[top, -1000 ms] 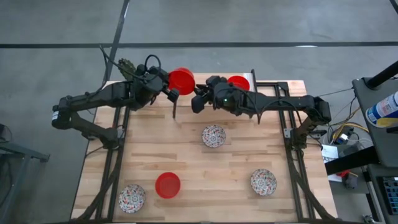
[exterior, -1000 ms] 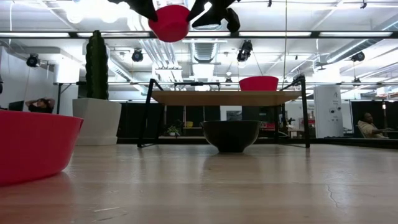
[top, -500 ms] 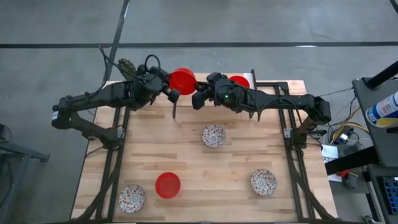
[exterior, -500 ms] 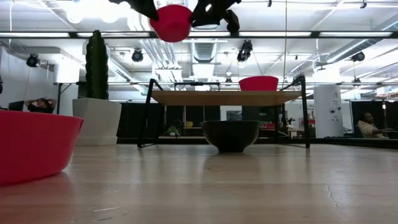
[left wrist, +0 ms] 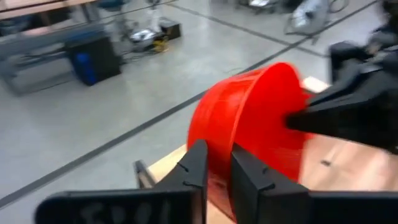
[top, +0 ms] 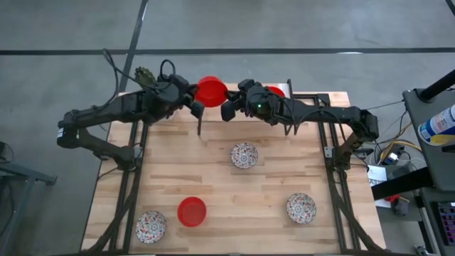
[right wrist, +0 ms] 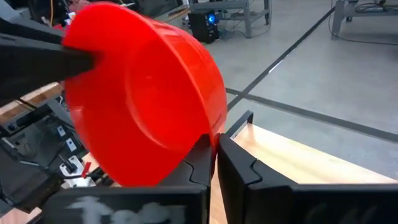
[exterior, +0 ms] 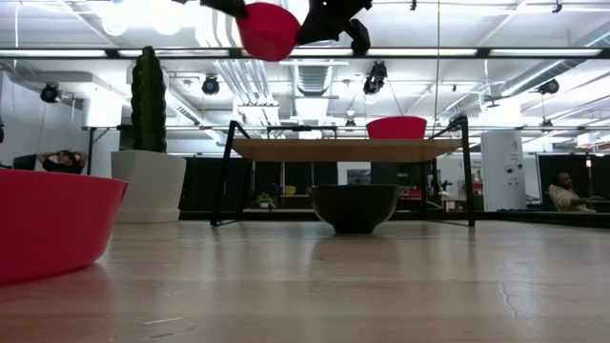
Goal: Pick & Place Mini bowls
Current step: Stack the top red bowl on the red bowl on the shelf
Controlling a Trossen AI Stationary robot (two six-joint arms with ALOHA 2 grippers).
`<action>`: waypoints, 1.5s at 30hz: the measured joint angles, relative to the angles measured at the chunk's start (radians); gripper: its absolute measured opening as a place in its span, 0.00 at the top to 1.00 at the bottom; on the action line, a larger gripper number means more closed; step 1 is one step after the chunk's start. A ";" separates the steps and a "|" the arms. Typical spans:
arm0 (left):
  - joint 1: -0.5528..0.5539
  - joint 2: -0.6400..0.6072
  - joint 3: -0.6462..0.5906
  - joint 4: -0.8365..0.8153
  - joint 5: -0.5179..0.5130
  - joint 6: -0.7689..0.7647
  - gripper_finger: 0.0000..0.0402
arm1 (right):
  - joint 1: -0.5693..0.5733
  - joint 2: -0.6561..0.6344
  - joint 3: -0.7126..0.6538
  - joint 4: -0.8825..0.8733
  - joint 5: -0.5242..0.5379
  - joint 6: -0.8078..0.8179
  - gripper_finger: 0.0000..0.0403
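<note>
Both grippers meet at one glossy red mini bowl (top: 211, 90), held high over the table's far edge (exterior: 270, 29). My left gripper (top: 193, 105) is starting to open on its left side and my right gripper (top: 231, 108) is shut on its right side. The bowl is tipped on its side, its opening toward the table's near side. A second red bowl (top: 274, 92) stands on a raised shelf (exterior: 343, 150) at the far edge. A third red bowl (top: 191, 211) and three floral bowls (top: 244, 155) (top: 301, 208) (top: 151, 226) rest on their bases on the table. My left gripper still has the red bowl's wall near the rim (left wrist: 219, 163) between its two fingers (left wrist: 198, 168), coming level from the table's left. The bowl is lifted clear and tipped sideways. My right gripper pinches the opposite rim (right wrist: 214, 132) between its two fingers (right wrist: 200, 160), one inside the bowl and one outside, coming from the table's right.
A white pot with a tall cactus (exterior: 148, 143) stands at the far left corner (top: 146, 75), close behind the left arm. The near red bowl (exterior: 52, 229) fills the low view's left. Bare wood lies between the bowls on the table (top: 213, 181).
The held red bowl has shifted slightly right and toward the far edge. The right gripper has barely moved, and has now closed on the bowl's rim. The left gripper has begun to open and turned with it.
</note>
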 joint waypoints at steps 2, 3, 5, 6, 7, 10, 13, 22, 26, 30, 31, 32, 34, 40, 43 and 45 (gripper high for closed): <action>-0.002 -0.002 0.010 0.007 0.026 0.006 0.84 | -0.002 -0.001 0.009 -0.006 -0.004 -0.001 0.98; -0.002 -0.002 0.015 0.009 0.033 0.007 0.81 | -0.006 -0.001 0.014 -0.009 -0.005 -0.002 0.98; -0.002 -0.002 0.020 0.008 0.038 0.011 0.76 | -0.014 -0.001 0.022 -0.011 -0.012 -0.005 0.98; -0.002 -0.001 0.023 0.008 0.039 0.011 0.74 | -0.016 -0.001 0.026 -0.015 -0.013 -0.006 0.98; -0.002 -0.001 0.027 0.008 0.039 0.012 0.72 | -0.022 -0.001 0.032 -0.023 -0.017 -0.006 0.98; -0.002 0.000 0.034 0.010 0.040 0.027 0.68 | -0.038 -0.001 0.048 -0.057 -0.031 -0.006 0.98; -0.003 0.000 0.041 0.009 0.036 0.038 0.66 | -0.055 -0.002 0.056 -0.077 -0.055 -0.007 0.98; -0.004 -0.002 0.056 0.038 0.015 0.058 0.65 | -0.100 -0.004 0.062 -0.101 -0.091 0.022 0.98; -0.004 -0.002 0.058 0.043 0.015 0.061 0.65 | -0.111 -0.006 0.062 -0.136 -0.095 0.040 0.98; -0.004 -0.002 0.058 0.040 0.015 0.060 0.65 | -0.129 -0.016 0.062 -0.185 -0.101 0.047 0.98; -0.004 -0.002 0.058 0.039 0.015 0.059 0.65 | -0.137 -0.023 0.062 -0.202 -0.108 0.048 0.98; -0.004 -0.002 0.058 0.039 0.018 0.059 0.65 | -0.145 -0.032 0.062 -0.218 -0.116 0.050 0.98; -0.005 -0.003 0.058 0.036 0.044 0.051 0.65 | -0.165 -0.057 0.062 -0.269 -0.121 0.051 0.98; -0.005 -0.003 0.058 0.035 0.104 0.032 0.65 | -0.213 -0.137 0.062 -0.370 -0.143 0.059 0.98; -0.005 -0.007 0.056 0.024 0.112 0.032 0.65 | -0.225 -0.165 0.062 -0.420 -0.143 0.059 0.98; -0.005 -0.017 0.056 0.021 0.106 0.033 0.65 | -0.232 -0.182 0.062 -0.467 -0.143 0.062 0.98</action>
